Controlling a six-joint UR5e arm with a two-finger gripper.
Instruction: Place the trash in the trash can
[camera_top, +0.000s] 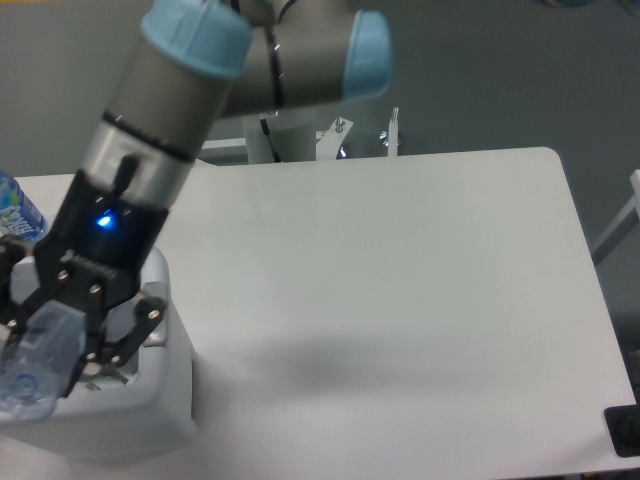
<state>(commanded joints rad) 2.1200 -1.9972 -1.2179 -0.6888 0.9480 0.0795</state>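
At lower left, the gripper (55, 345) is clamped on the flattened bottle (40, 362) over the trash can (160, 400); it looks light, crushable and slippery, best pinched mid-body.

Item count: one flattened clear bottle (40, 360), one white trash can (150, 400), one upright blue-labelled bottle (15, 212), one surface (400, 300), one end effector (60, 340).
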